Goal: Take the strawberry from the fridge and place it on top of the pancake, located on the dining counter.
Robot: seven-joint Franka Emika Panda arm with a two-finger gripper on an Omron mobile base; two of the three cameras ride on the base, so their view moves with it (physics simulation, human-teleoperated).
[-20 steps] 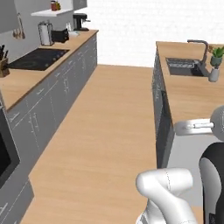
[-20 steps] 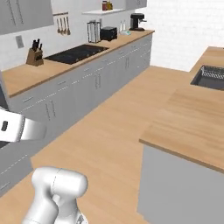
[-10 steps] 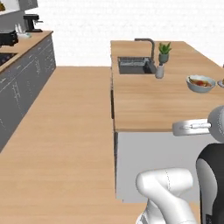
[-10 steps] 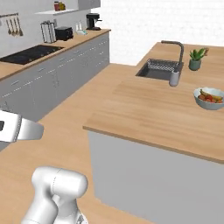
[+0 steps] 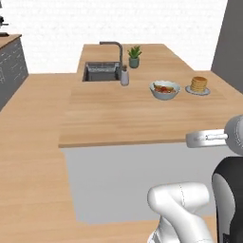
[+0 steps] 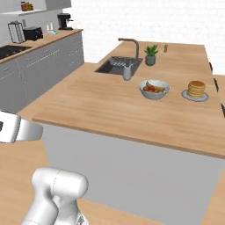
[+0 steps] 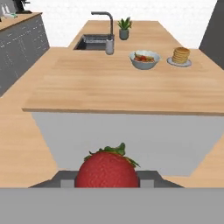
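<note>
The strawberry [image 7: 108,169] sat pinched between the gripper [image 7: 107,179] fingertips, short of the dining counter [image 7: 131,83]. The pancake [image 7: 181,55] stood on its plate [image 7: 180,63] near the worktop's right edge, ahead and rightward, beyond the fruit bowl [image 7: 144,60].

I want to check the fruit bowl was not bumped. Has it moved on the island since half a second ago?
No. The bowl sits between the sink and the pancakes, as before; the camera turned.

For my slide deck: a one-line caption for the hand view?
End effector carrying the strawberry toward the pancake.
</note>
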